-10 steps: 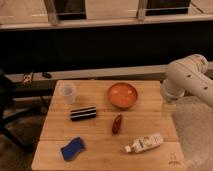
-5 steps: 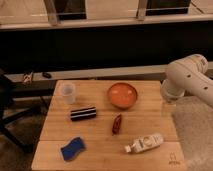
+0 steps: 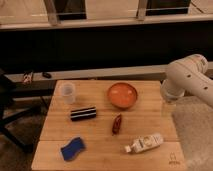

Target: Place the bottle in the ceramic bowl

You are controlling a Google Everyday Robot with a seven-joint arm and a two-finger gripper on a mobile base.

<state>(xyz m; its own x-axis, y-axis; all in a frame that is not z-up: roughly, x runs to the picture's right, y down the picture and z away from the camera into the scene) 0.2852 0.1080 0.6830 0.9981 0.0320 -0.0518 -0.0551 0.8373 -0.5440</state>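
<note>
Dark glass and a pale ledge ran behind the wooden counter (image 3: 100,157), and the robot's white arm (image 3: 187,77) bulked over its right edge. Its hand (image 3: 169,107) hung high beside that edge, spread as far as I could make out, holding nothing and touching nothing.

The bottle (image 3: 145,143) lay on its side near the front right corner, cap pointing toward the front edge and the left. The ceramic bowl (image 3: 122,95) sat empty toward the back edge, a little right of middle, well apart from the bottle.

My first worry was the bottle's round body. Lying flat, it looked ready to roll if one finger touched it before the other, and the front edge was near enough that a shove could send it off. A pinch too close to the cap would probably let the heavier end sag and slip.

The dark red slender object (image 3: 117,123) lay between bottle and bowl. A low carry would likely clip it and drag it along.

At the bowl, a release from too high could make the bottle bounce out or knock the rim. The translucent cup (image 3: 67,92), the black striped bar (image 3: 83,113) and the blue sponge (image 3: 73,148) sat further left, and seemed out of harm's way.
</note>
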